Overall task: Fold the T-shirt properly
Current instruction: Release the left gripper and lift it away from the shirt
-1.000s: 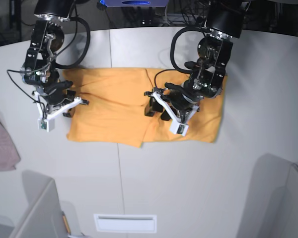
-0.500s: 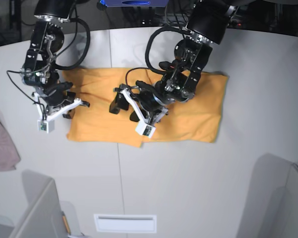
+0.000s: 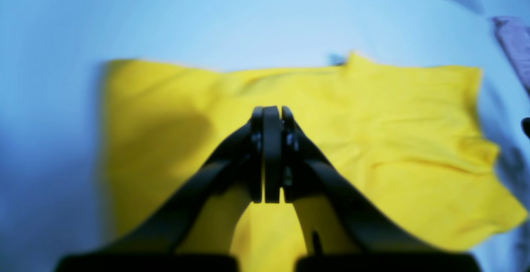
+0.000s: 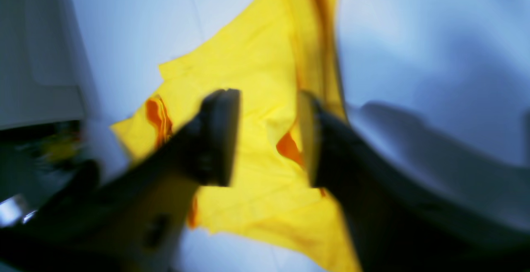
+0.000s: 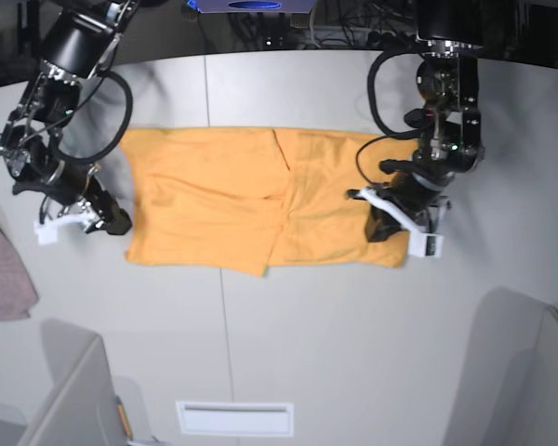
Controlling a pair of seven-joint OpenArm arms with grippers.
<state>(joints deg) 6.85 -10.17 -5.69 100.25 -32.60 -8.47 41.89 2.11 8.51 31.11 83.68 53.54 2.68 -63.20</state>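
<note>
The light-orange T-shirt (image 5: 260, 200) lies flat on the white table as a wide rectangle, with one layer overlapping near its middle. My left gripper (image 5: 376, 226) is over the shirt's right edge. In the left wrist view it (image 3: 272, 152) is shut, with no cloth between its fingers, and the shirt (image 3: 372, 139) spreads out below and ahead of it. My right gripper (image 5: 112, 221) is at the shirt's left edge. In the blurred right wrist view it (image 4: 265, 135) is open, with the shirt (image 4: 256, 77) showing between the fingers.
A small mauve-pink cloth (image 5: 2, 274) lies at the table's left edge and also shows in the left wrist view (image 3: 513, 44). A white slotted plate (image 5: 234, 418) sits near the front edge. Grey partitions stand at the front left (image 5: 74, 390) and front right (image 5: 511, 372).
My left arm has swung from the shirt's middle to its right edge. My right arm has drawn back left and turned. The shirt lies about as before.
</note>
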